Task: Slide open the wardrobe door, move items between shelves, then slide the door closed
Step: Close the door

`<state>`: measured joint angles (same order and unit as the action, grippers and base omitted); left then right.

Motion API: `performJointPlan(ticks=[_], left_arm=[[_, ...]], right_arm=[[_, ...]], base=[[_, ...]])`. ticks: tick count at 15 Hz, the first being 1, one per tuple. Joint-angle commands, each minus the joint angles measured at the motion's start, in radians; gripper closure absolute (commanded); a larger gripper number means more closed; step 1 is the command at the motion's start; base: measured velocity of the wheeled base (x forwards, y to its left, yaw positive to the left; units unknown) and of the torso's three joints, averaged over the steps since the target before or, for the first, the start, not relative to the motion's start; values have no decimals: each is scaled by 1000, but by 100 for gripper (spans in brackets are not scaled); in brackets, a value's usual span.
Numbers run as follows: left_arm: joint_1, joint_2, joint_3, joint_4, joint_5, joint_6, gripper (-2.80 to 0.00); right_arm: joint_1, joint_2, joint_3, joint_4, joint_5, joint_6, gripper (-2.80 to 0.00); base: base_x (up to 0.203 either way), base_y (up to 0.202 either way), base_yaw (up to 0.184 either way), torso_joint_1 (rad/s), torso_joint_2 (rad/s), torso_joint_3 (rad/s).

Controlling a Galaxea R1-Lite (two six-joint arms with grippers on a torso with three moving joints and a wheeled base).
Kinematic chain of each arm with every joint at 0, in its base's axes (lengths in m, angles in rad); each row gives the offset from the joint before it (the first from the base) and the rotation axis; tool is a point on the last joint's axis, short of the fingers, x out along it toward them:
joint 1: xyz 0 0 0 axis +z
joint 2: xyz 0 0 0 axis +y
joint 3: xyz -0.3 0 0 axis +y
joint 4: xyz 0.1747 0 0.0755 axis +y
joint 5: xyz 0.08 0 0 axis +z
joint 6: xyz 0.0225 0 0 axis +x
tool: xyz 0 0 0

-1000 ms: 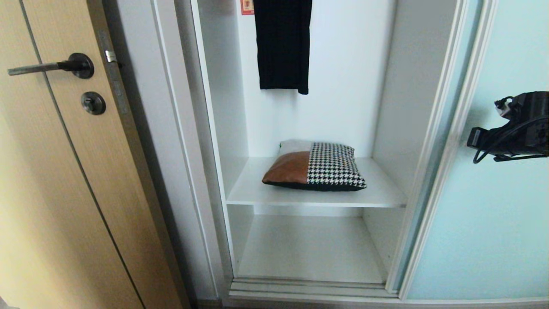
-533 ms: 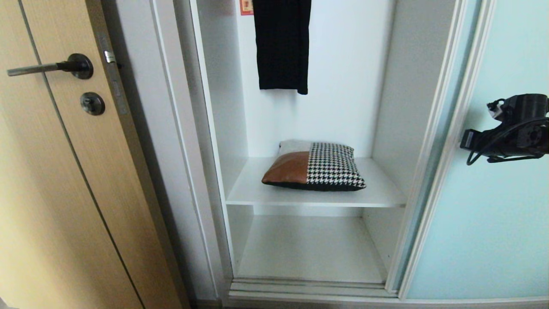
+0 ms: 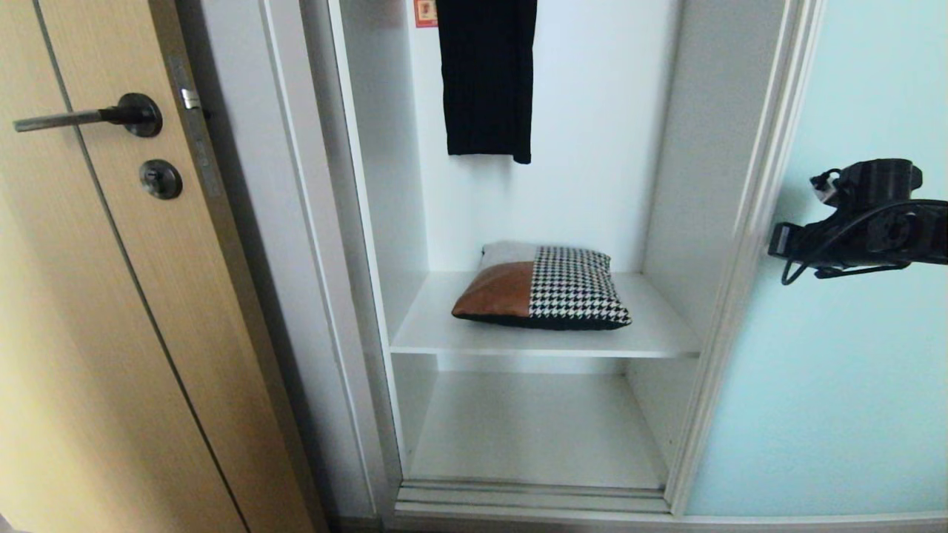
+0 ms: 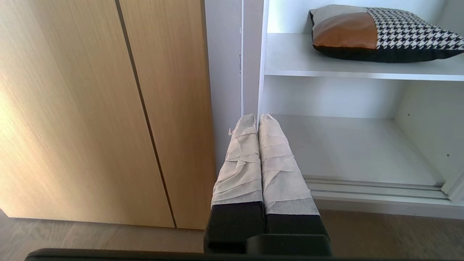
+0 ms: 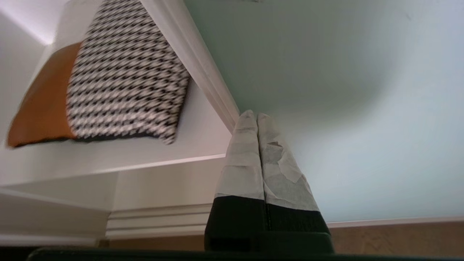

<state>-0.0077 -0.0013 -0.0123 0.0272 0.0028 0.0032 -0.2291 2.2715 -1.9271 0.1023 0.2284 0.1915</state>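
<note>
Right gripper (image 5: 256, 115) has its two taped fingers (image 5: 243, 152) pressed flat together, nothing between them, and the tips sit right up against the frosted glass of the sliding door (image 3: 852, 370), just on the glass side of its white frame edge. In the head view that gripper (image 3: 778, 240) pokes in from the right at about mid height, pointing left toward the opening.

So the relation that matters: the door's long axis runs straight up and down, its frame edge is a vertical strip right next to the fingertips, and the open compartment lies to the left of that edge. My guess is that any push along the track has to go sideways, across that vertical edge, not up or down.

Going further out from the fingers, the cushion (rust-brown patch, houndstooth patch, black underneath) lies on the upper shelf (image 3: 422, 333), left of the gripper and a bit lower, inside the wardrobe. The lower shelf (image 3: 533, 429) under it has nothing on it that I can see. A long black garment (image 3: 486, 74) hangs above, well clear.

Left gripper (image 4: 258, 117) is also clenched on nothing, parked low near the wardrobe's left wall by the wooden door (image 4: 90, 108). The right arm is clearly the nearer one to the sliding door.
</note>
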Motion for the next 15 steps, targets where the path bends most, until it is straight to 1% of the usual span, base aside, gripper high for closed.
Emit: performJointPlan(ticks=[1,4,8,11,13,15], left_arm=[[0,0,0,0,0,0,0],[0,0,0,0,0,0,0],[0,0,0,0,0,0,0],[0,0,0,0,0,0,0],[0,0,0,0,0,0,0],[0,0,0,0,0,0,0]], right_arm=[[65,-12,3,-6,-1,3,0],[160,-68,60,-1,-23,3,0],[317,-183,169,-4,-48,4,0],[426,-295,321,-5,-63,3,0],[469,-398,414,-6,-64,3,0],[483,-505,509,-5,-60,4,0]], base=[[0,0,0,0,0,0],[0,0,0,0,0,0],[0,0,0,0,0,0],[0,0,0,0,0,0],[0,0,0,0,0,0],[0,0,0,0,0,0]])
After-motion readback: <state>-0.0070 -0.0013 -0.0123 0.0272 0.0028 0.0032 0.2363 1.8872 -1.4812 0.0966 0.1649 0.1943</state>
